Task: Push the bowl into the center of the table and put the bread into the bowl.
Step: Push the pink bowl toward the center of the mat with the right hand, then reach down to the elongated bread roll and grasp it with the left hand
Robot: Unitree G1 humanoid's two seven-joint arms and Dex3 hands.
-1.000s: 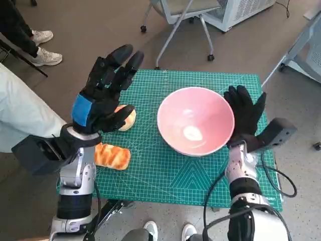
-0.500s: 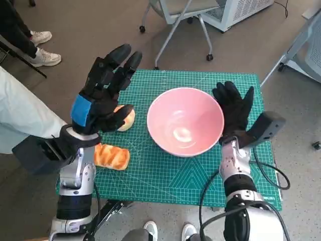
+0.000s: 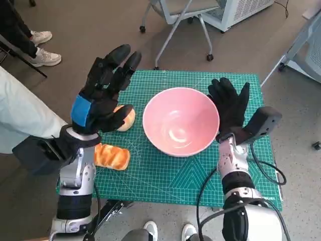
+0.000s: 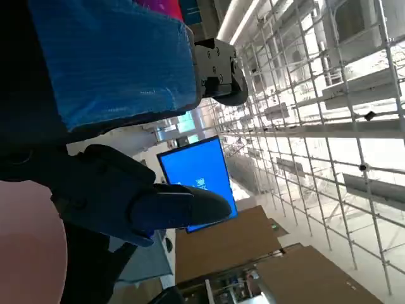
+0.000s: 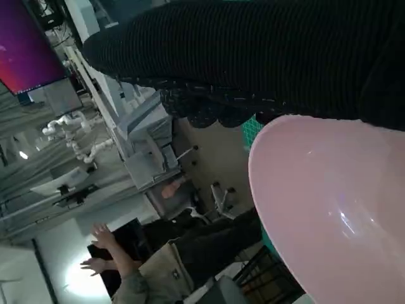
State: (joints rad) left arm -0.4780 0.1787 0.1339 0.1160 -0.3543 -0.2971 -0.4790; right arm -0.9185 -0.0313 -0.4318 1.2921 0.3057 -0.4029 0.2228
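Sitting near the middle of a green gridded cutting mat (image 3: pixel 165 175) covering a small table: a large, smooth pink bowl (image 3: pixel 180 121), upright and with nothing inside. Pressing flat against the bowl's outer wall on the robot's right side: the right hand in a black knitted glove (image 3: pixel 229 106), fingers spread apart and pointing away from the robot, gripping nothing. Showing the same contact in the right wrist view: the glove's dark knit (image 5: pixel 266 57) lying directly along the bowl's pink rim (image 5: pixel 329 209). Hovering above the mat's left part, well apart from the bowl: the black left hand with blue tape over its back (image 3: pixel 103 93), raised with fingers splayed wide, holding nothing and touching nothing. Lying on the mat just beside the left forearm, near the mat's near-left corner: a golden-brown, ridged loaf of bread (image 3: pixel 111 155), untouched. Peeking out from under the left hand's thumb, between that hand and the bowl: a pale round bun-like piece (image 3: pixel 126 118), partly hidden. Filling the left wrist view: the blue-taped back of the left hand (image 4: pixel 107 63) and its dark fingers (image 4: pixel 145 202) against ceiling and a blue screen (image 4: pixel 196 174). Standing on the brown floor beyond the table: a wheeled chair base (image 3: pixel 175 25). Showing at the upper left edge of the head view: a person's white sneakers (image 3: pixel 42 47).
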